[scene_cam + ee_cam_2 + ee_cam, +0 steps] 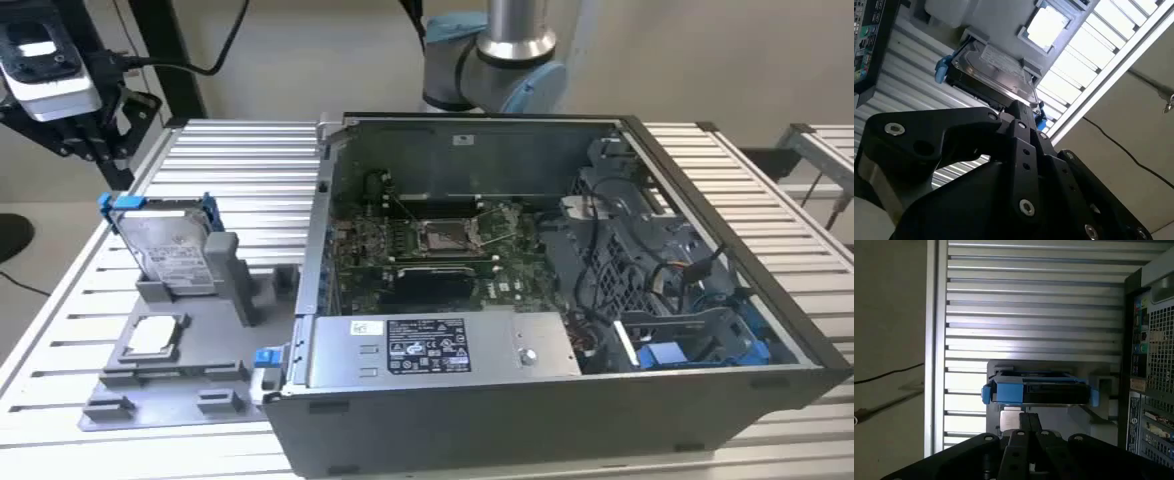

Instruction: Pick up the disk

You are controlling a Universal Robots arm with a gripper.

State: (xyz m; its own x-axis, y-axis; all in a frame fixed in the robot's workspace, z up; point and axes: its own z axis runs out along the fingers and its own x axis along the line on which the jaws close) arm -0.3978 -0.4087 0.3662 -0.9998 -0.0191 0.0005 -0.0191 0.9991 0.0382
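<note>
Exterior view: the disk point(171, 240) stands upright in a grey holder point(220, 265) on the slatted tabletop point(227, 150), and the print on its white label is too small to read. Beside it, the open computer case point(534, 420) holds a circuit board point(427, 240) and a grey box point(434, 345) with a black-and-white label. In the first wrist view the gripper point(1028, 419) is clenched on nothing.

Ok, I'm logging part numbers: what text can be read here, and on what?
Nothing can be read.
White label on the disk: print too small.
Black-and-white label on the grey metal box: too small.
White sticker on the case wall: too small.
</note>
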